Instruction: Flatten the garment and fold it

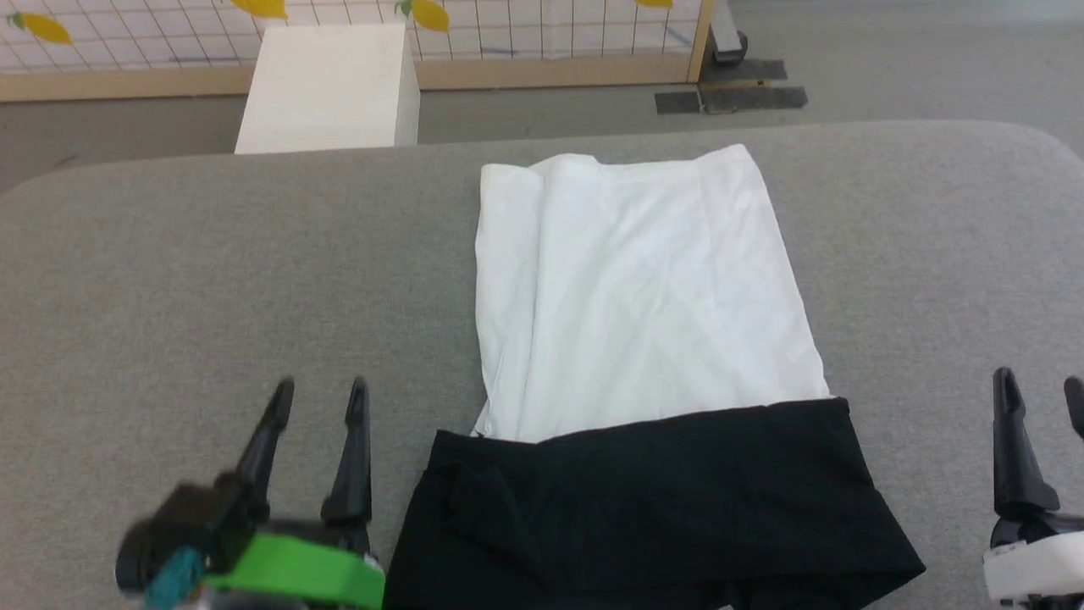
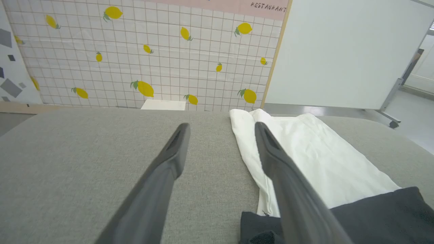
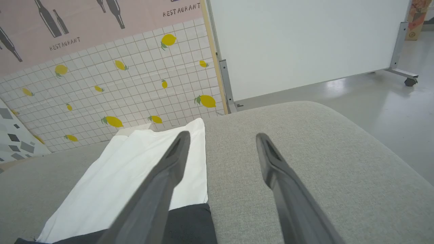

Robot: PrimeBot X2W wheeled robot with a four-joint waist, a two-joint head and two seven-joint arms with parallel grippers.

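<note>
The garment [image 1: 635, 288] lies on the grey table as a long strip, its sides folded in. Its white body reaches toward the far edge, and its black band [image 1: 652, 500] lies nearest me. My left gripper [image 1: 322, 398] hovers open just left of the black band, nothing between its fingers. My right gripper [image 1: 1042, 390] stands open to the right of the band, apart from the cloth. In the left wrist view the garment [image 2: 322, 162] lies to the right of the left gripper [image 2: 220, 130]. In the right wrist view the garment [image 3: 135, 169] lies left of the right gripper [image 3: 220, 139].
The grey padded table [image 1: 169, 280] has rounded far corners. A white box [image 1: 330, 85] stands on the floor behind its far edge. A tiled lemon-print partition [image 2: 152, 57] and a white board on wheels [image 3: 305, 44] stand beyond.
</note>
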